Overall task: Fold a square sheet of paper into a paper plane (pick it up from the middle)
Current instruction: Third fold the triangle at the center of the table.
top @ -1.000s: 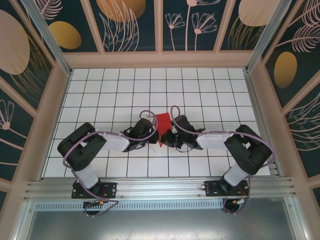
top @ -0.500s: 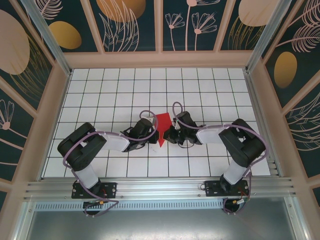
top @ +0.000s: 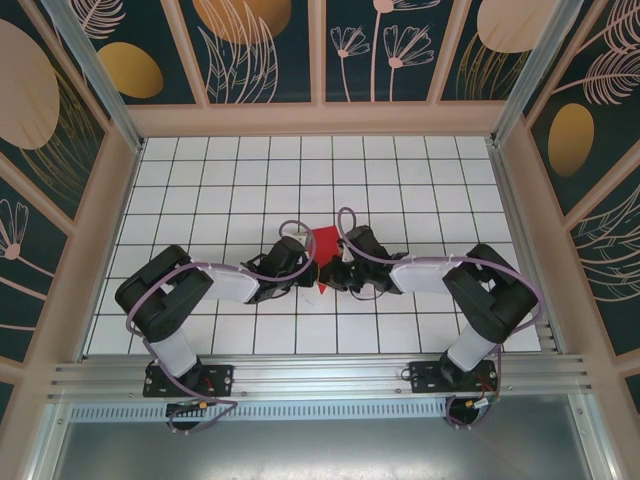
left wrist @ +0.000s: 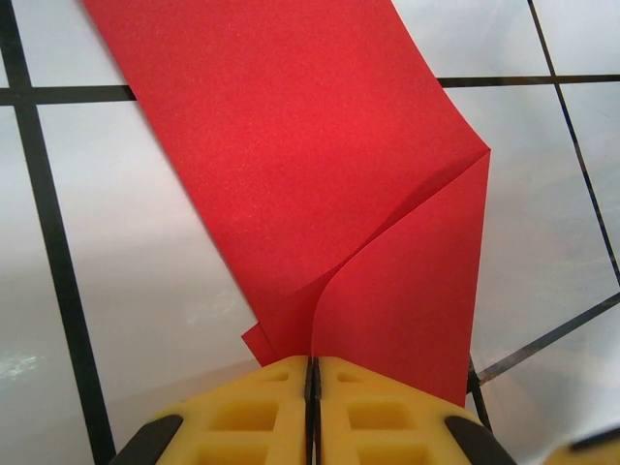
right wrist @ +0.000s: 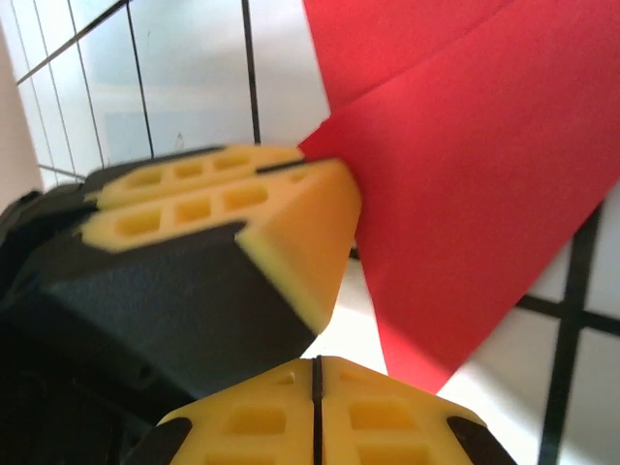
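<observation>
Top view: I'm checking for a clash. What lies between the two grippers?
The folded red paper, seen in the top view; left gripper pinches it, right gripper shut beside it.

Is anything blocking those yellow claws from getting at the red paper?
Nothing visible does. The left gripper is shut on an edge of the red paper; the right gripper is shut close beside it, with no object between.
</observation>
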Action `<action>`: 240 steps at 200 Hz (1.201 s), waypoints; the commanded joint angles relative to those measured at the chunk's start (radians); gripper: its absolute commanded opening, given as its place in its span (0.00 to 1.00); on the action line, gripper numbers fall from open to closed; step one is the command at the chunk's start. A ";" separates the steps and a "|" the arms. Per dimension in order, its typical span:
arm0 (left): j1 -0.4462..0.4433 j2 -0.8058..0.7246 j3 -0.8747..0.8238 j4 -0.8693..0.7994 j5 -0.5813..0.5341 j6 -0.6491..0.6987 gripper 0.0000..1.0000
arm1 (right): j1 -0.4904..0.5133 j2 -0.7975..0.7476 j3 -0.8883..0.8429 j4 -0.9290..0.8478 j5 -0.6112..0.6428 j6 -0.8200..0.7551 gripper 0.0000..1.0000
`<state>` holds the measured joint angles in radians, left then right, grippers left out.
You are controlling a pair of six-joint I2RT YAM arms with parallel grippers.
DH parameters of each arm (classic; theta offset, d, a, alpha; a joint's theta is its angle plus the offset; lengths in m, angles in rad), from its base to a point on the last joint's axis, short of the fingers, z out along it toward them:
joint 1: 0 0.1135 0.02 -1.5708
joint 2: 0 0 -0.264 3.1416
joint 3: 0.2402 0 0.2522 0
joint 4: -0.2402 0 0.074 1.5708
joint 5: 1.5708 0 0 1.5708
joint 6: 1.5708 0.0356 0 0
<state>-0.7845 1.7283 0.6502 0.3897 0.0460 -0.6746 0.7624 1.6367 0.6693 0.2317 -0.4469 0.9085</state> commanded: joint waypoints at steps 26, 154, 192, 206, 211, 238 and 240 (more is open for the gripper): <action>0.002 0.025 -0.002 -0.045 -0.001 0.007 0.13 | 0.011 0.083 -0.052 0.070 -0.010 0.056 0.10; 0.002 0.018 -0.004 -0.046 -0.001 0.005 0.14 | 0.032 0.055 -0.013 0.044 -0.016 0.056 0.10; 0.003 0.016 -0.006 -0.047 -0.001 0.006 0.14 | 0.035 0.111 -0.002 -0.011 0.009 0.047 0.10; 0.002 0.012 -0.007 -0.049 -0.002 0.006 0.14 | 0.033 0.083 0.018 -0.068 0.036 0.016 0.09; 0.002 0.011 -0.012 -0.048 -0.004 0.006 0.14 | 0.030 0.066 0.022 -0.075 0.040 0.009 0.10; 0.002 0.006 -0.020 -0.043 -0.004 0.005 0.14 | 0.012 -0.011 0.058 -0.097 0.047 -0.021 0.10; 0.002 0.006 -0.020 -0.045 -0.003 0.005 0.14 | 0.009 -0.013 0.060 -0.098 0.047 -0.024 0.10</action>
<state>-0.7845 1.7283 0.6498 0.3916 0.0433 -0.6746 0.7872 1.6978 0.6857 0.1955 -0.4377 0.9314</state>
